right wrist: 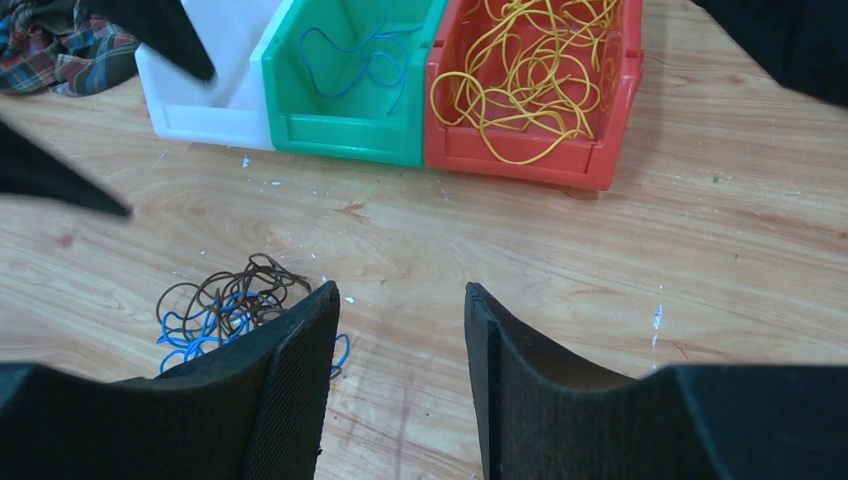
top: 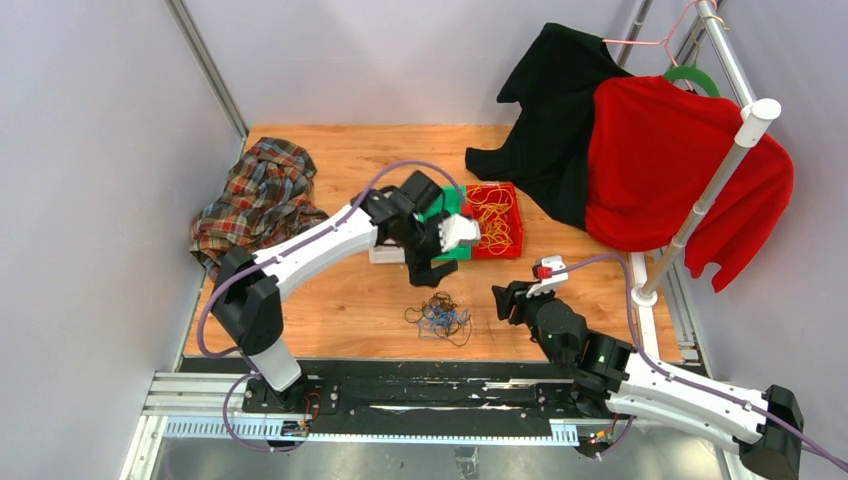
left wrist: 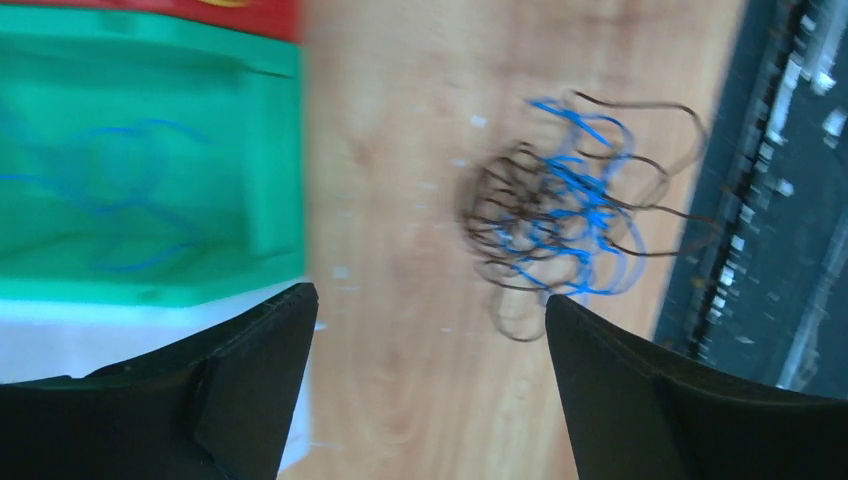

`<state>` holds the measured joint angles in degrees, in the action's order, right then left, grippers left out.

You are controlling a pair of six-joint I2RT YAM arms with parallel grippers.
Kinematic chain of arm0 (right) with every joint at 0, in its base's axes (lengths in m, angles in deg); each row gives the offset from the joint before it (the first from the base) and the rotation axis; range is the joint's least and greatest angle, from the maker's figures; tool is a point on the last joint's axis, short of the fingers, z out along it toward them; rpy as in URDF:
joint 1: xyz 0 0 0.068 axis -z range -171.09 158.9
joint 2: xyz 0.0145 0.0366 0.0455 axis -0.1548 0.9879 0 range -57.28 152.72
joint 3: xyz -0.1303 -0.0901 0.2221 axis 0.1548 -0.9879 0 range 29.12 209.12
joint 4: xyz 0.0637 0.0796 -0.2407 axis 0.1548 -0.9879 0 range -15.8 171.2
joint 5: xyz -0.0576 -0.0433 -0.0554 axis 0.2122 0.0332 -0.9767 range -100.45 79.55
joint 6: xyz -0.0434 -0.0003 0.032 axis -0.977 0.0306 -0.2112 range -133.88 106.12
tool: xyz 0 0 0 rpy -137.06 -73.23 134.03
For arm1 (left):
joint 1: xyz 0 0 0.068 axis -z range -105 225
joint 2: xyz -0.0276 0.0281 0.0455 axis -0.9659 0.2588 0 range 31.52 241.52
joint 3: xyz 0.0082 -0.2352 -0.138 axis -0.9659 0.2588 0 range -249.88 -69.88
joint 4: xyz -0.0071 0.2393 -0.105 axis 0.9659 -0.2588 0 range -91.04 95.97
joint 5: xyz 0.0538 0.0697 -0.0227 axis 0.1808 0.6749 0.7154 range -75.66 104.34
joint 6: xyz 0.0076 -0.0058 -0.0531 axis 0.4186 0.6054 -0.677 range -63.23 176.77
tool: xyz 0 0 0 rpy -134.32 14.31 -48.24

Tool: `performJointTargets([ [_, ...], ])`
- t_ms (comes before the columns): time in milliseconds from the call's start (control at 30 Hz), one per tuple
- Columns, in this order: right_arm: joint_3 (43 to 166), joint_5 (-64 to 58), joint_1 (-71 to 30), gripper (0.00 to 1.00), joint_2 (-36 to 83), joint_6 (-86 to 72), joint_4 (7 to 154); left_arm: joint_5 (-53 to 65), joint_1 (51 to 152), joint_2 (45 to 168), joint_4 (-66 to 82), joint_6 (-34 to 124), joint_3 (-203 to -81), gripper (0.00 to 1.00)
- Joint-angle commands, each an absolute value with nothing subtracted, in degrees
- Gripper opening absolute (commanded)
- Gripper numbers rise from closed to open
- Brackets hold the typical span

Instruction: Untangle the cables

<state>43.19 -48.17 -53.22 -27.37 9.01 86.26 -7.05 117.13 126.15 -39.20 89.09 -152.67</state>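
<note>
Inspecting the desk (top: 340, 310), we find the cables (top: 438, 318) lying as a loose tangle of blue and dark loops on the bare wood. They sit just ahead of the left gripper (top: 440, 255) and off to the left of the right gripper (top: 510, 300).

The left gripper (left wrist: 425, 297) hangs above the desk with its jaws wide, and mostly wood shows between them. In its wrist view the tangle (left wrist: 560, 215) sits beyond the right-hand finger, whose tip overlaps the lowest loops. That view is blurred.

The right gripper (right wrist: 400, 288) stands partly open, its jaws a moderate gap apart over bare wood, holding no cable. Its left finger (right wrist: 290, 390) hides the near edge of the tangle (right wrist: 225, 305).

Beyond the right gripper three bins stand side by side, touching:
- a white bin (right wrist: 215, 110);
- a green bin (right wrist: 340, 130) with a blue cable (right wrist: 350, 60) in it;
- a red bin (right wrist: 530, 160) with yellow cables (right wrist: 520, 70) in it.

The left gripper hangs near the front of the white and green bins and partly covers them from above.

A plaid shirt (top: 258, 200) lies bunched just behind the left arm. Well beyond the right gripper, a black garment (top: 550, 110) and a red sweater (top: 670, 160) hang on a rack (top: 715, 190), clear of the tangle.
</note>
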Motion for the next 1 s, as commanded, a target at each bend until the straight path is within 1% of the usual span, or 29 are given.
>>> performJointTargets([
  [0, 46.6, -45.7, -53.7, 0.49, -27.1, 9.8, 81.7, -13.9, 120.3, 128.4, -42.6, 87.6, -148.9, 0.86],
  [100, 47.5, -44.1, -53.7, 0.48, -27.2, 10.5, 78.8, -16.1, 120.9, 129.8, -41.3, 85.5, -147.9, 0.84],
  [200, 47.0, -42.7, -53.7, 0.47, -27.2, 11.9, 77.6, -16.1, 121.6, 129.5, -36.8, 84.9, -145.8, 0.81],
  [367, 47.1, -42.6, -53.7, 0.47, -27.4, 13.2, 76.3, -18.7, 122.4, 131.7, -36.4, 87.1, -145.8, 0.7],
  [500, 46.2, -43.2, -53.7, 0.47, -28.4, 14.4, 75.8, -21.8, 123.6, 129.3, -37.1, 90.3, -143.7, 0.7],
  [567, 45.7, -44.1, -53.7, 0.47, -29.3, 15.3, 75.2, -21.3, 125.2, 129.1, -37.6, 92.0, -143.3, 0.7],
  [667, 44.6, -45.3, -53.7, 0.47, -31.0, 16.1, 74.6, -20.0, 128.0, 130.9, -37.6, 93.4, -144.8, 0.7],
  [767, 44.1, -45.8, -53.7, 0.46, -32.1, 16.8, 73.5, -19.7, 130.0, 133.4, -37.6, 94.1, -147.1, 0.67],
  [867, 44.1, -46.0, -53.7, 0.45, -32.8, 17.4, 72.3, -17.9, 130.9, 134.7, -37.6, 96.3, -147.8, 0.61],
  [967, 44.3, -46.4, -53.7, 0.45, -33.4, 17.1, 71.6, -17.0, 131.0, 135.3, -38.1, 97.4, -147.4, 0.51],
])
